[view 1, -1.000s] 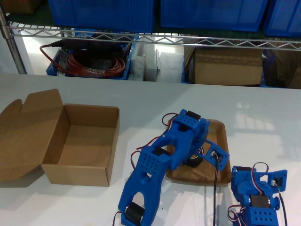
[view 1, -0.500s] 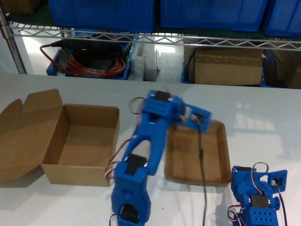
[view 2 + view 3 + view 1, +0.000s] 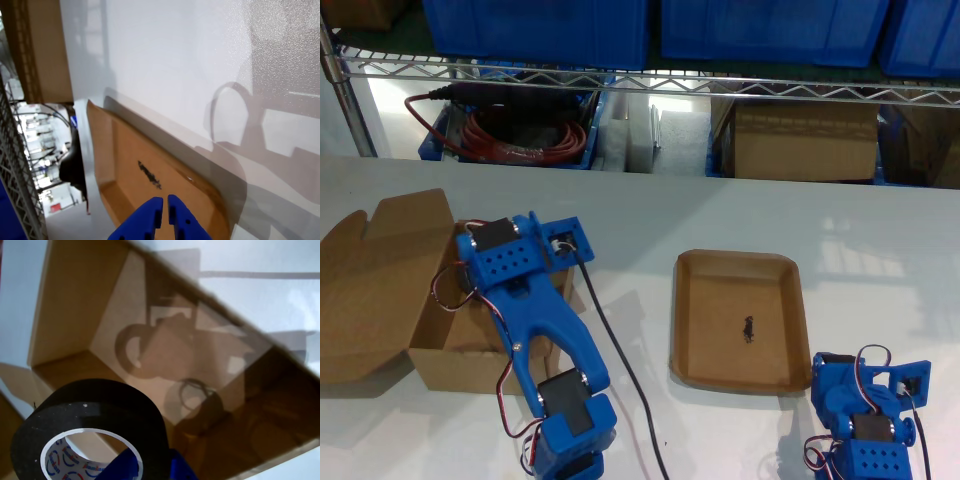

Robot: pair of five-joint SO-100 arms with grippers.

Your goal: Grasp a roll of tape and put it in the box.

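With the second gripper point(image 3: 150, 467) clamped on the tape point(image 3: 90, 432) above the open box point(image 3: 75, 305), releasing comes next, while the first gripper point(image 3: 165, 212) sits closed, empty.

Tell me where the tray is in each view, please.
Exterior view: tray on the table, at the exterior view's right of the box.
First wrist view: tray just ahead of my first gripper, jaws shut.
Second wrist view: not in it.
Shared landmark: black mark on the tray's floor.

tape point(image 3: 95, 415): black, white core with red-blue print | box point(image 3: 430, 340): brown | tray point(image 3: 720, 300): brown, black mark
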